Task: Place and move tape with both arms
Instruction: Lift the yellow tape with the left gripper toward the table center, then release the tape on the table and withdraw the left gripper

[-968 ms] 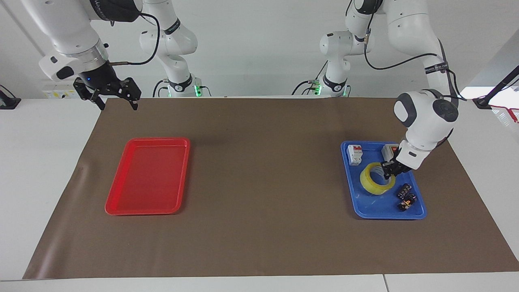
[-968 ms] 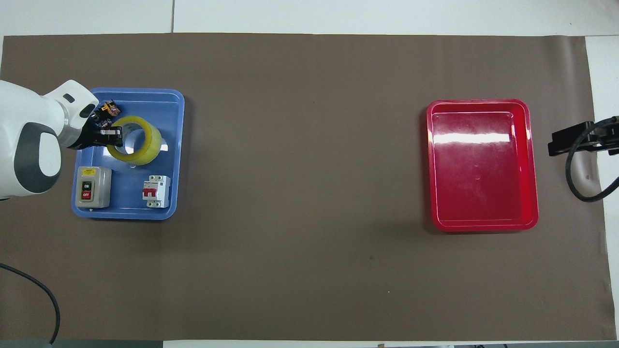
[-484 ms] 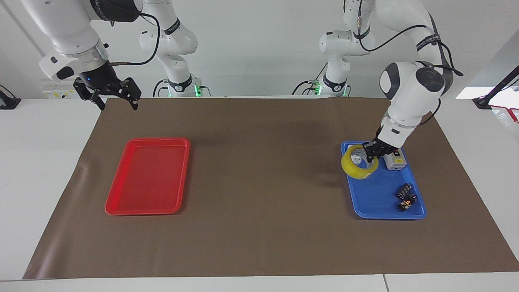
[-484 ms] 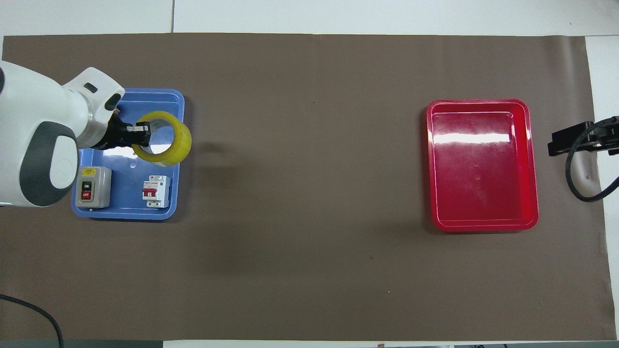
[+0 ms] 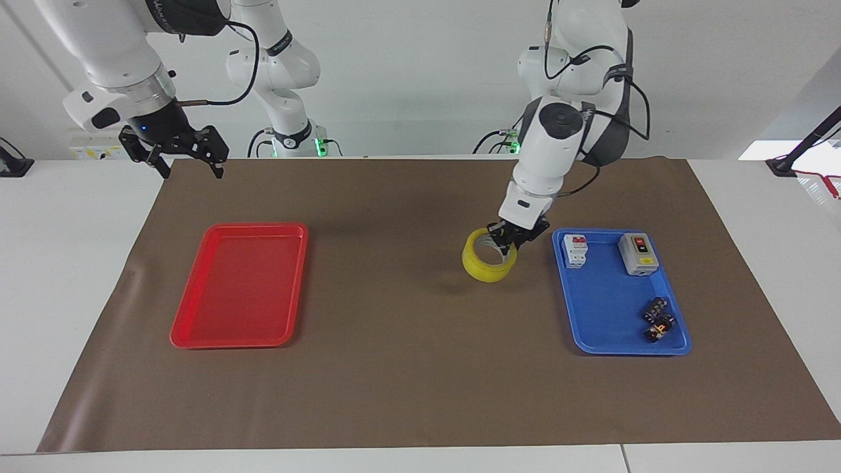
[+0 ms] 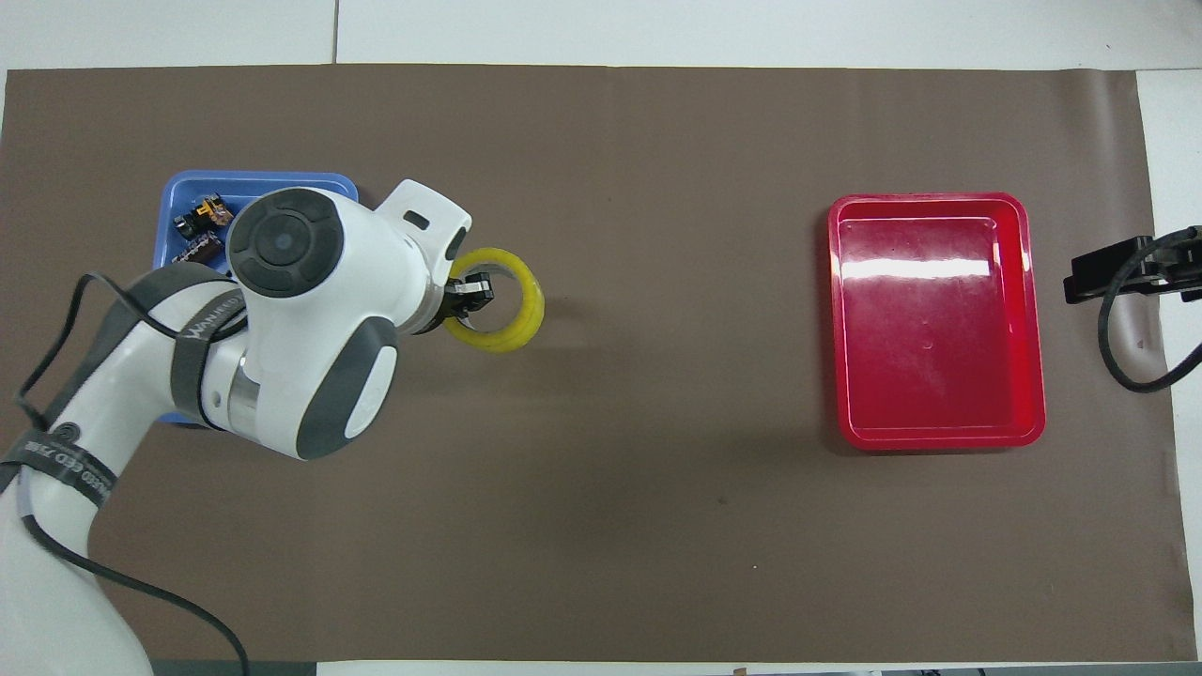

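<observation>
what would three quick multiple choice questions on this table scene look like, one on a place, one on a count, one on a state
1. Where is the yellow roll of translucent packing tape?
A. Lying in the red plastic tray
B. Held over the brown mat between the two trays
C. Lying in the blue plastic tray

2. How many trays are on the brown mat?
A. One
B. Two
C. Three

3. What state is the right gripper in?
A. Open and holding nothing
B. Shut on the tape
C. Shut on a switch box

Answers:
1. B: the left gripper is shut on the roll's rim, beside the blue plastic tray, toward the red plastic tray.
2. B: one red tray and one blue tray.
3. A: its fingers stand apart over the mat's side edge, at the right arm's end, and it waits.
</observation>
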